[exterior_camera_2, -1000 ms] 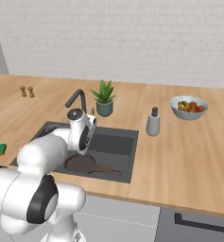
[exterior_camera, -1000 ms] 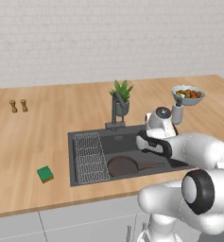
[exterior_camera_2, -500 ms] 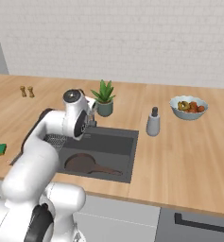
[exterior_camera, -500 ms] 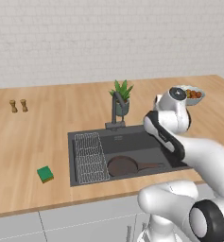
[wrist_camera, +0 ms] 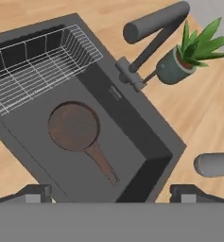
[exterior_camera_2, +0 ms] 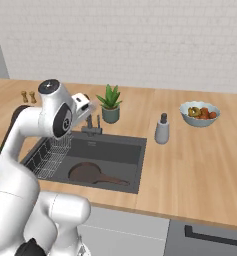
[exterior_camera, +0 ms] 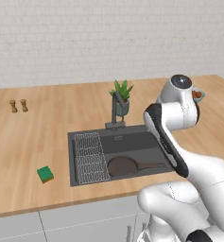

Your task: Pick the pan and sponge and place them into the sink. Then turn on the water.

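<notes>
The pan now lies in the sink, and the arm has lifted clear, its gripper open and empty. The sponge waits on the counter left of the sink, next to fetch.

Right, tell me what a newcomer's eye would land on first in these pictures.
First, the big white arm rearing up over the dark sink, its hand held high above the basin. Next, the brown pan lying flat on the sink floor beside the wire rack, handle pointing away from the rack. Last, the small green sponge alone on the wooden counter, on the rack side of the sink.
</notes>
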